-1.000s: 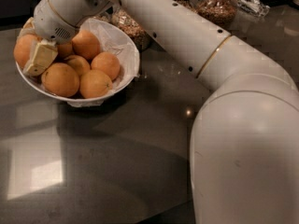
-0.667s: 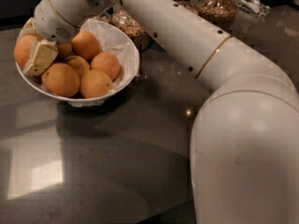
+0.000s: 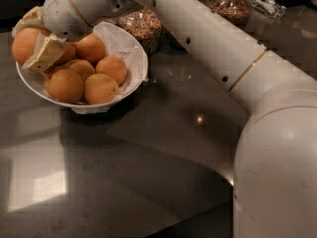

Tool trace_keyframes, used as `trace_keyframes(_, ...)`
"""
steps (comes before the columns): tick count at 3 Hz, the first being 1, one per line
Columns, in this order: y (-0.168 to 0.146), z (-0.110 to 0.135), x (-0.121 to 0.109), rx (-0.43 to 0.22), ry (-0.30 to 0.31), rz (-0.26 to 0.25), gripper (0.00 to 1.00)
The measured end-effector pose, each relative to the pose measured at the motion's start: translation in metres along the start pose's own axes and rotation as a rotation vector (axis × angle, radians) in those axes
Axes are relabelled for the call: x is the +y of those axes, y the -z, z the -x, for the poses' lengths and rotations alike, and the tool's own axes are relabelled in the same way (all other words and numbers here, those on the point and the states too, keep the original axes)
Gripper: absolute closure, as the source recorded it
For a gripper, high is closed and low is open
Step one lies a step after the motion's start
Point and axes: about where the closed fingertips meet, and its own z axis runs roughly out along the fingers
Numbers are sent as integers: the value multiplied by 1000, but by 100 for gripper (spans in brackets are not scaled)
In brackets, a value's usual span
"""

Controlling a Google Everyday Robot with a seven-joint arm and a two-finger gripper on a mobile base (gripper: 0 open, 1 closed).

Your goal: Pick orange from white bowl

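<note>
Gripper (image 3: 33, 41) sits low in the left side of the white bowl (image 3: 134, 58), right up against the orange (image 3: 22, 46); honestly can't tell if it's clamped on. Dark countertop (image 3: 148, 172) up front, smaller oranges (image 3: 99, 88) crowd in just to the right, glass jars (image 3: 143, 26) behind.

Gripper (image 3: 30, 42), at left side of white bowl (image 3: 134, 58), is now raised slightly. The orange (image 3: 23, 49) clamped in it is lifted a bit higher off the pile.
</note>
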Motion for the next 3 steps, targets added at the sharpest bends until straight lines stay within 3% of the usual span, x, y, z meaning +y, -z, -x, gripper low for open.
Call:
trace_keyframes(1,23,14,2,-18,28,-48,100)
trace_keyframes(2,55,10,10,42,8,-83,100)
trace_keyframes(3,97,-9,32,127,-65,-111,100)
